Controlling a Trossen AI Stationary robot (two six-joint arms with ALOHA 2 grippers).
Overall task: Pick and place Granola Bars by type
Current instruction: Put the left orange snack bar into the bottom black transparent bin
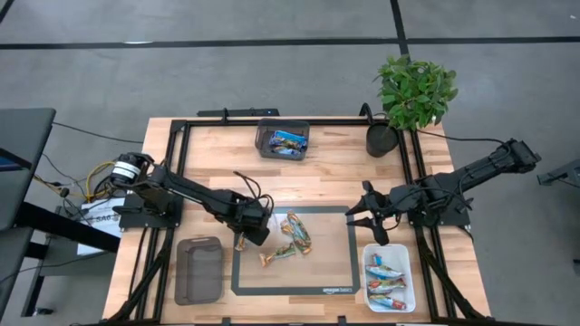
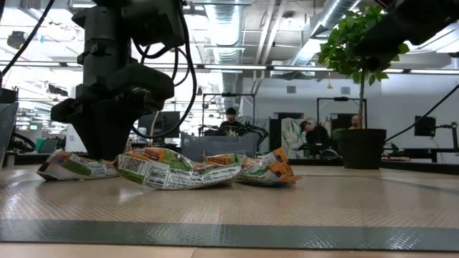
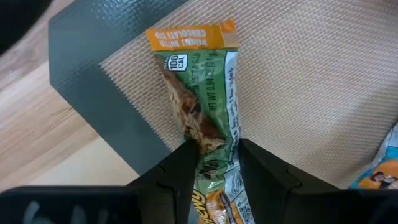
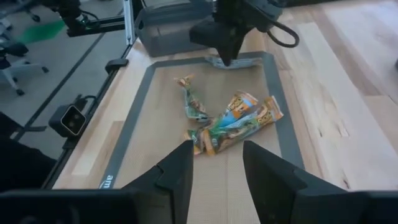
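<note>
A green and brown-orange Granola Bar (image 3: 198, 74) lies at the far left corner of the grey mat (image 1: 337, 291), between the fingers of my left gripper (image 3: 214, 158). That gripper (image 1: 245, 235) stands over it, pointing down. Several more brown-orange and green bars (image 1: 294, 233) lie loose in a small pile mid-mat, and one (image 1: 270, 258) lies nearer. My right gripper (image 1: 367, 225) hovers open over the mat's right edge, touching nothing. Blue bars fill the far dark bin (image 1: 283, 140). White bars with red and blue lie in the white tray (image 1: 390, 276). My left gripper pinches the green and brown-orange bar at its middle (image 3: 211, 138) between the two fingers, which lie across its length. The fingers come from above, pointing down. The bar's orange end (image 3: 193, 37) lies flat on the mat; in the low view the bar (image 2: 72, 166) rests on the surface.
An empty dark grey bin (image 1: 198, 270) sits at the near left, beside the mat. A potted plant (image 1: 412, 91) stands at the far right corner. Black frame rails run along the table's left, right and far edges. Bare mat lies near the front edge.
</note>
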